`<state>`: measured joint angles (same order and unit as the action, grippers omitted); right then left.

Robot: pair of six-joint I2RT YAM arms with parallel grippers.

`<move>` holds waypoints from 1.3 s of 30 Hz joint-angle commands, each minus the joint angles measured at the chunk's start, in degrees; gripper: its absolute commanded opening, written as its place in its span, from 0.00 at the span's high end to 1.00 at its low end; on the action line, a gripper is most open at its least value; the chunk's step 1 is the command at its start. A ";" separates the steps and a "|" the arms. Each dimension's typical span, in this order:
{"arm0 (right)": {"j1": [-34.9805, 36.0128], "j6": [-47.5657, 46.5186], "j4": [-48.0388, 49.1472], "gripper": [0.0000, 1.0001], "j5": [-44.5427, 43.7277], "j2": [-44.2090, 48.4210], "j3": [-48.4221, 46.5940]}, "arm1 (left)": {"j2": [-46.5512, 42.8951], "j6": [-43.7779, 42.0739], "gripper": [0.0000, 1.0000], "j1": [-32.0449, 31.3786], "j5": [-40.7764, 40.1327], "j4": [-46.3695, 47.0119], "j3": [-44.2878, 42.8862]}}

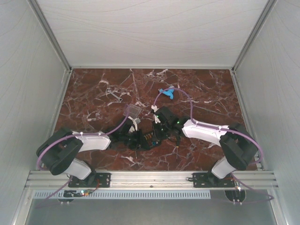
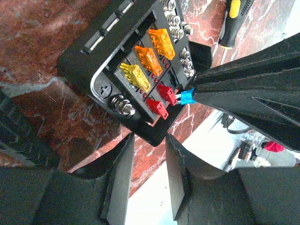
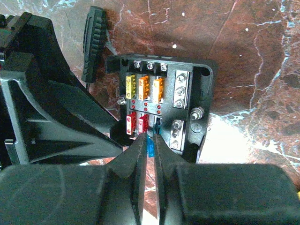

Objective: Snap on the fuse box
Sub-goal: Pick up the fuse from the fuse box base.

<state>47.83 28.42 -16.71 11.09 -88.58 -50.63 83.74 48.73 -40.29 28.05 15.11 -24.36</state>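
The black fuse box (image 2: 89, 54) lies open on the marble, with yellow, orange and red fuses (image 3: 144, 87) in its rows. Its near corner sits between the tips of my left gripper (image 2: 150, 139), which is shut on that edge. My right gripper (image 3: 150, 139) is shut on a small blue fuse (image 3: 151, 146), its fingertips at the free slot beside the two red fuses. In the left wrist view that blue fuse (image 2: 186, 97) shows at the right gripper's tips. The clear lid (image 1: 133, 111) lies apart, behind the box.
A yellow-and-black screwdriver handle (image 2: 232, 18) lies beyond the box, and a black ribbed handle (image 3: 93, 42) lies at its left. A blue plastic piece (image 1: 167, 93) and a small wrench (image 1: 115, 95) lie further back. Grey walls enclose the table.
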 commanded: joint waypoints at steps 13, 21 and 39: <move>1.03 0.98 1.94 0.89 2.21 -1.71 -0.53 | 0.31 0.76 0.67 -0.30 -0.19 1.63 -2.06; 1.63 0.40 0.29 0.92 -0.91 -1.14 -0.52 | 0.03 1.17 0.67 -0.22 -0.28 1.91 -1.75; 2.49 -4.17 -6.59 1.00 -6.23 -0.50 -5.19 | 1.07 4.04 0.69 -0.26 -0.36 4.86 -0.69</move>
<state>50.15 27.29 -19.49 7.84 -89.84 -51.81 83.94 50.96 -40.29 27.97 15.88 -24.45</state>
